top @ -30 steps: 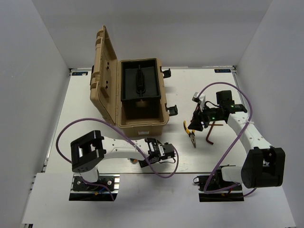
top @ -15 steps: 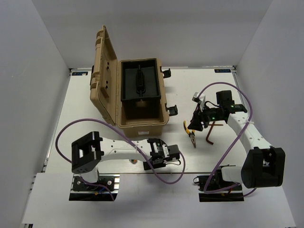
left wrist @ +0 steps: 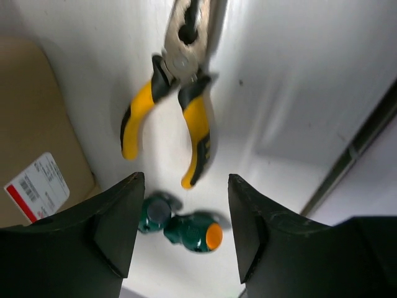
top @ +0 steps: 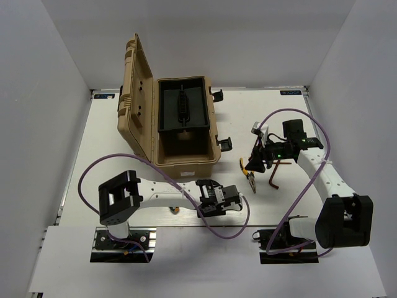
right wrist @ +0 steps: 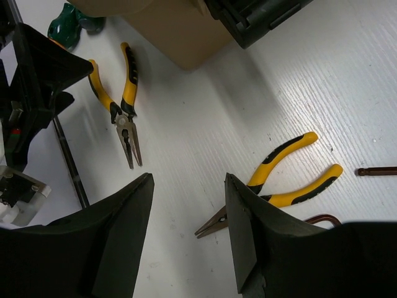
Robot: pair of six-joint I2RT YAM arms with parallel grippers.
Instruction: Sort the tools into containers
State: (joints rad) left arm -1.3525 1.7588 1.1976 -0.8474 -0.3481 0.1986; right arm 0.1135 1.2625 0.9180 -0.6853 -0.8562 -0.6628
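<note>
My left gripper is open and empty, low over the table in front of the toolbox. In its wrist view two green screwdrivers with an orange end lie between its fingers, and yellow-and-black pliers lie beyond. My right gripper is open and empty; in its wrist view it hovers beside a second pair of pliers. The first pliers also show there. Reddish-brown hex keys lie at the right; one shows from above. Pliers lie between the grippers.
An open tan toolbox with a black tray stands at the middle back, lid raised to the left. Its front wall is close on my left gripper's left. Purple cables loop off both arms. White walls close in the table.
My left gripper has moved to the right along the table's front, towards the pliers. The right arm has not moved.
</note>
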